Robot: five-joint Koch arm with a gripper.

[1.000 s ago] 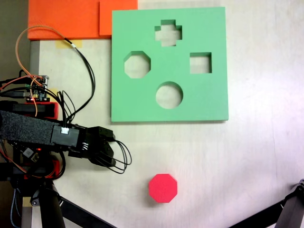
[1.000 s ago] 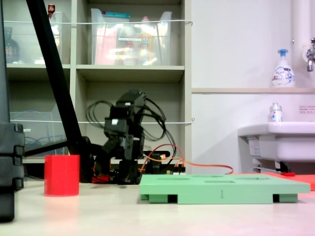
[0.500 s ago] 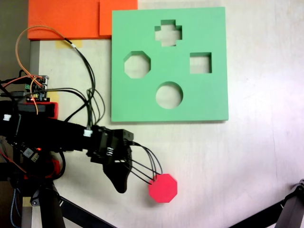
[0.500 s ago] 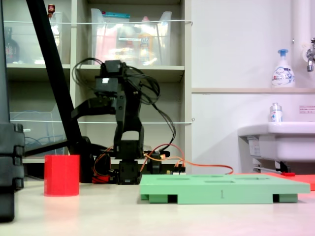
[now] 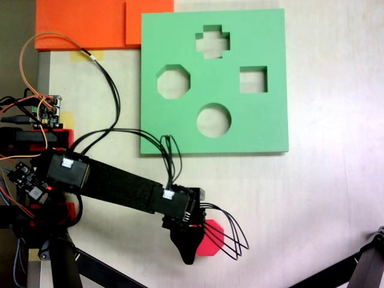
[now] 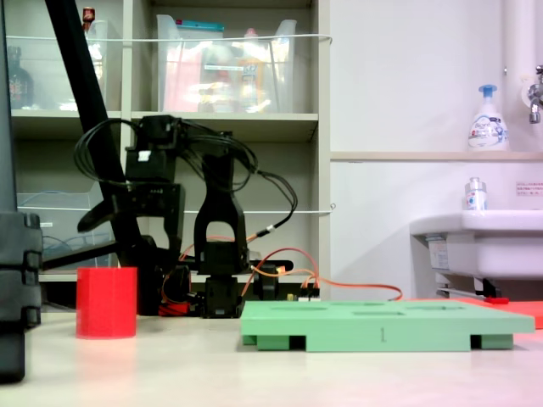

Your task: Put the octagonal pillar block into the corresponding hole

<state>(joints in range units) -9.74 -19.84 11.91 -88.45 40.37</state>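
My gripper (image 5: 191,252) overlaps one red foam octagonal block (image 5: 213,238); its grip I cannot tell. One flat green foam board (image 5: 264,129) has four cut-outs, including an octagonal hole (image 5: 173,83).

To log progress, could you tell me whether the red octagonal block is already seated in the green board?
No, the red octagonal block lies on the table, apart from the green board.

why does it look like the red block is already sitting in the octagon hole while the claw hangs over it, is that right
Not quite. The red block is not in the octagon hole: that cut-out of the green board is empty. In the top-down fixed view the block stands on the bare table, apart from the board's near edge. The claw does hang over it, as you said.
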